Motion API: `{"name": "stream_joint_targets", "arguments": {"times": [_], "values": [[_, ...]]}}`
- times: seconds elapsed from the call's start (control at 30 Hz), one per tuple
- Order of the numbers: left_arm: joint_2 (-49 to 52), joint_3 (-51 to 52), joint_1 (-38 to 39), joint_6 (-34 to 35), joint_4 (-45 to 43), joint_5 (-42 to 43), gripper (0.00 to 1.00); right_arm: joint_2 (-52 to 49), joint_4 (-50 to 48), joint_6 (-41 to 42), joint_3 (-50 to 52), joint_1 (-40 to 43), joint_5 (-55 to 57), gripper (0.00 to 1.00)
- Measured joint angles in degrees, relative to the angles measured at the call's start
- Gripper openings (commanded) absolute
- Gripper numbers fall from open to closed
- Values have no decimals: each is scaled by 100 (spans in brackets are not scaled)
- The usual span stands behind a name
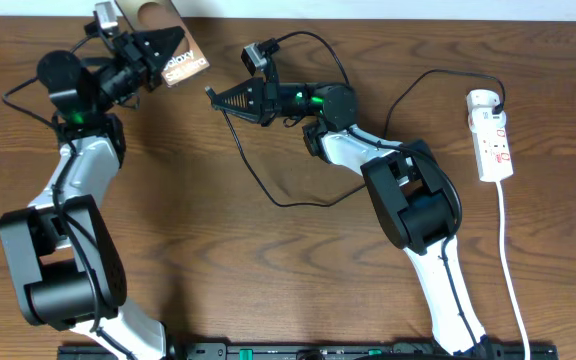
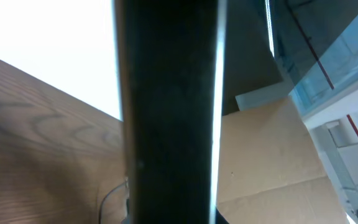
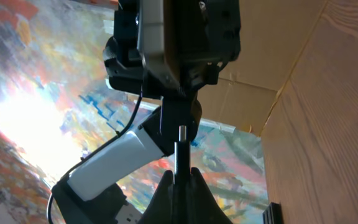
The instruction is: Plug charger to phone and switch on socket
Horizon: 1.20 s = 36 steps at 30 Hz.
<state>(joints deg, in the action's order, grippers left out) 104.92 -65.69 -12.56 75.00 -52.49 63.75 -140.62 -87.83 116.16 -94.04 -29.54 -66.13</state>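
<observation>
Right gripper (image 3: 179,185) is pinched shut on the long thin black charger cable (image 1: 253,170) just behind its small metal connector tip (image 3: 180,146). The tip points at the dark brown rectangular phone (image 1: 184,68), which is clamped in the left gripper (image 1: 168,48) near the far edge of the brown wooden table (image 1: 268,280). Light and floppy, the cable likely needs holding close to its stiff, easily bent tip. Its other end runs to the narrow white power strip (image 1: 495,150), well to the right.

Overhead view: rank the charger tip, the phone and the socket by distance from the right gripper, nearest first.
1. charger tip: held in the right gripper's jaws.
2. phone: just up-left, held by the left gripper.
3. socket: far off on the right side.
</observation>
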Motion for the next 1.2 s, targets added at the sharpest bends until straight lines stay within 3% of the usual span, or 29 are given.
{"name": "stream_joint_targets", "arguments": {"times": [1.2], "values": [[0,0,267,0,-2,20,7,0,-2,20,-278,-11,0,1]]}}
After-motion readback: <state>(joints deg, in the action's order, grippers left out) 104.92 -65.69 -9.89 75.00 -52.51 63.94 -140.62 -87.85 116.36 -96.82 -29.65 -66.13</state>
